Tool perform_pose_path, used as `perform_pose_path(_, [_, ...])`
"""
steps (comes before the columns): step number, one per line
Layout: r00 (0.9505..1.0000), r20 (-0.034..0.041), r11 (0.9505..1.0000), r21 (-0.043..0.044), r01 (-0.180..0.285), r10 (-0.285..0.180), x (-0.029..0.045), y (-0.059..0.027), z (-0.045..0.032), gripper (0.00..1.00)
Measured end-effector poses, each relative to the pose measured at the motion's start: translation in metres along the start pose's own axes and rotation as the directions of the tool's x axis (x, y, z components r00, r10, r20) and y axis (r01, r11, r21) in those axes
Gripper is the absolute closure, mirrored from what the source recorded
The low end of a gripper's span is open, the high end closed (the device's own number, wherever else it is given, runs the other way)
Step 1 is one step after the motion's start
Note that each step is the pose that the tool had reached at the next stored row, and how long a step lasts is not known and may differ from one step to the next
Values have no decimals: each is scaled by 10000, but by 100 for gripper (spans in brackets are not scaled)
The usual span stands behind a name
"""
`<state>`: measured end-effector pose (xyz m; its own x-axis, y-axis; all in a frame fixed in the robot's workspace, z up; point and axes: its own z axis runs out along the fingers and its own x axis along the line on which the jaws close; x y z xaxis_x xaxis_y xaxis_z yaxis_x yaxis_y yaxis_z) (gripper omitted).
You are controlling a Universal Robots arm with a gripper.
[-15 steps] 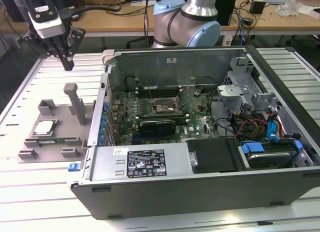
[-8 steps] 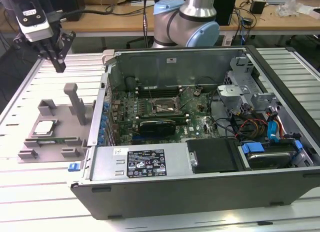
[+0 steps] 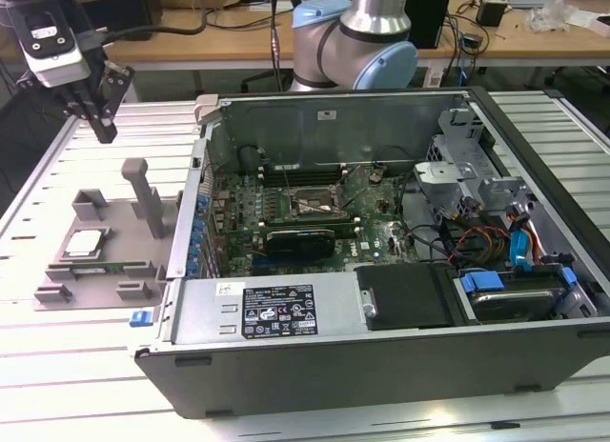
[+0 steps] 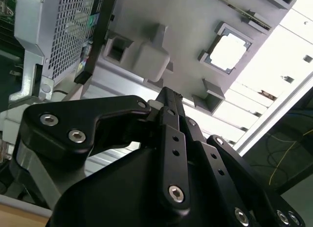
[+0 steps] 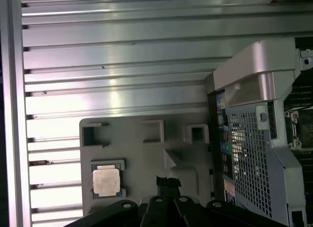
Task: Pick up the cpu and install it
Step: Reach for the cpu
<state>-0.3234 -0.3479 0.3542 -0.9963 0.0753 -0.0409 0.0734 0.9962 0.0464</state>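
The cpu (image 3: 84, 242) is a small silver square chip lying flat in a recess of a grey holder plate (image 3: 57, 288) at the exterior view's left. It also appears in both wrist views, as the cpu (image 5: 106, 181) and, glaring bright, the cpu (image 4: 229, 52). My gripper (image 3: 103, 130) hangs well above the holder's far end, fingers drawn together and holding nothing. Its black fingertips (image 4: 168, 96) meet in a point; in the first wrist view the gripper (image 5: 168, 182) sits beside the chip, over the holder. The black-and-metal socket (image 3: 310, 204) lies inside the open computer case.
The open computer case (image 3: 315, 366) lies on its side on the ribbed metal table (image 3: 86, 366), its wall right next to the holder. A tall grey post (image 3: 145, 196) stands on the holder, and a green memory stick (image 3: 105, 268) lies along its near side. Cables and drives crowd the case's right part.
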Motion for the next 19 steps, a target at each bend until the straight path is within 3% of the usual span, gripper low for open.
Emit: perform_pose_path(19, [10000,-1,10000,1,0,0,245,-45,215,89])
